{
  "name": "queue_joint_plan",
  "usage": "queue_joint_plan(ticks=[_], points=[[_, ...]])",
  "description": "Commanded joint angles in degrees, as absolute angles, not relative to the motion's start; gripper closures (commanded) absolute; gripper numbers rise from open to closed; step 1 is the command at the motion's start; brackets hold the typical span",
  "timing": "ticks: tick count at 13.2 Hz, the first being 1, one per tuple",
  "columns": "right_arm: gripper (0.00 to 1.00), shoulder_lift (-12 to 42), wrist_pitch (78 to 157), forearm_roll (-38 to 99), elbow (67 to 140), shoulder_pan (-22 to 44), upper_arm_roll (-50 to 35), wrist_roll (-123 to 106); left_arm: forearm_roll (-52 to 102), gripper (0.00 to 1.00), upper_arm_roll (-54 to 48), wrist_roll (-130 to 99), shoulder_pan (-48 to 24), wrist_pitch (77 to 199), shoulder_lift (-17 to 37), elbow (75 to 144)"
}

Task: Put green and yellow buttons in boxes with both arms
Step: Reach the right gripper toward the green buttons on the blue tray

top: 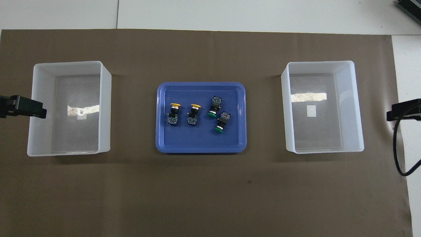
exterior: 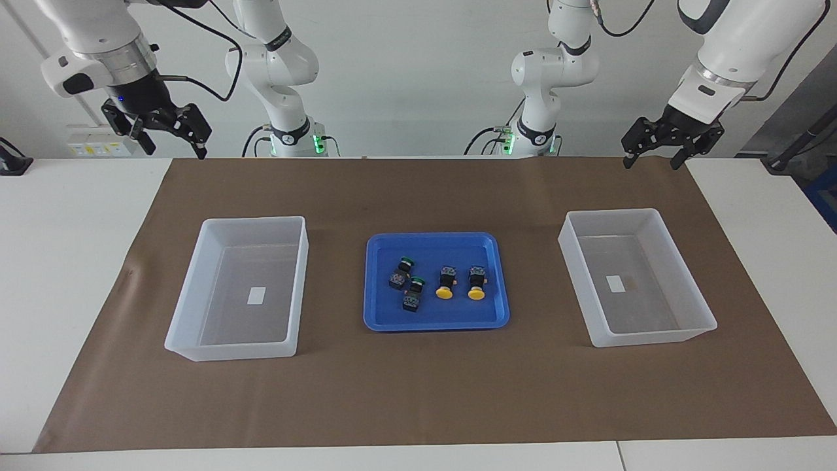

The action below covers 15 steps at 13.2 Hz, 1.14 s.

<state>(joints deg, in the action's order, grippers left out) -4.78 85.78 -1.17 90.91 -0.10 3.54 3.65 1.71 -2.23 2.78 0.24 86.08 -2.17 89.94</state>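
Two green buttons [exterior: 400, 271] [exterior: 412, 295] and two yellow buttons [exterior: 445, 285] [exterior: 477, 284] lie on their sides in a shallow blue tray [exterior: 431, 325] at mid-table. In the overhead view the yellow buttons [top: 173, 114] [top: 193, 115] lie toward the left arm's end of the tray [top: 200, 149], the green buttons [top: 213, 107] [top: 222, 121] toward the right arm's end. Two empty translucent boxes [exterior: 189, 288] [exterior: 580, 281] stand beside the tray, one at each end. My right gripper [exterior: 173, 147] and left gripper [exterior: 652, 162] hang open and empty, high over opposite ends of the table.
A brown mat [exterior: 418, 392] covers the table. Each box [top: 105, 105] [top: 286, 108] has a small white label on its floor. Only the gripper tips show in the overhead view: the left gripper [top: 23, 107] at one box's outer wall, the right gripper [top: 404, 110] outside the other box.
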Motion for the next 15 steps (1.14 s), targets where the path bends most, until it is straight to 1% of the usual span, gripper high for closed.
queue_joint_plan(ticks=[1, 3, 6, 8, 10, 12, 15], points=[[0.00, -5.4, 87.1, -1.6, 92.0, -0.3, 3.2, 4.7, 1.8, 0.00, -2.4, 3.4, 0.6, 87.1, -2.9, 91.1], [0.00, -5.5, 87.5, -1.5, 92.3, -0.3, 3.0, 6.1, 1.9, 0.00, -2.4, 3.4, 0.6, 87.1, -2.9, 91.1], [0.00, -6.2, 89.3, -1.1, 94.7, -0.3, 2.9, 8.2, 1.9, 0.00, -2.4, 3.4, 0.6, 87.2, -2.9, 91.1], [0.00, -5.8, 89.5, -1.1, 94.6, -0.3, 2.8, 8.5, 1.8, 0.00, -2.4, 3.4, 0.6, 87.1, -2.9, 91.1], [0.00, -4.7, 90.5, -1.1, 94.6, 1.8, 2.3, 12.0, 1.9, 0.00, -2.4, 3.4, 0.6, 87.2, -2.9, 91.1], [0.00, -3.4, 93.6, -1.1, 95.3, 4.1, 2.3, 15.5, 1.8, 0.00, -2.5, 3.4, 0.6, 87.2, -2.9, 91.1], [0.00, -3.4, 101.2, -1.1, 100.5, 8.2, 2.3, 18.6, 1.9, 0.00, -2.5, 3.4, 0.6, 87.1, -2.9, 91.1]])
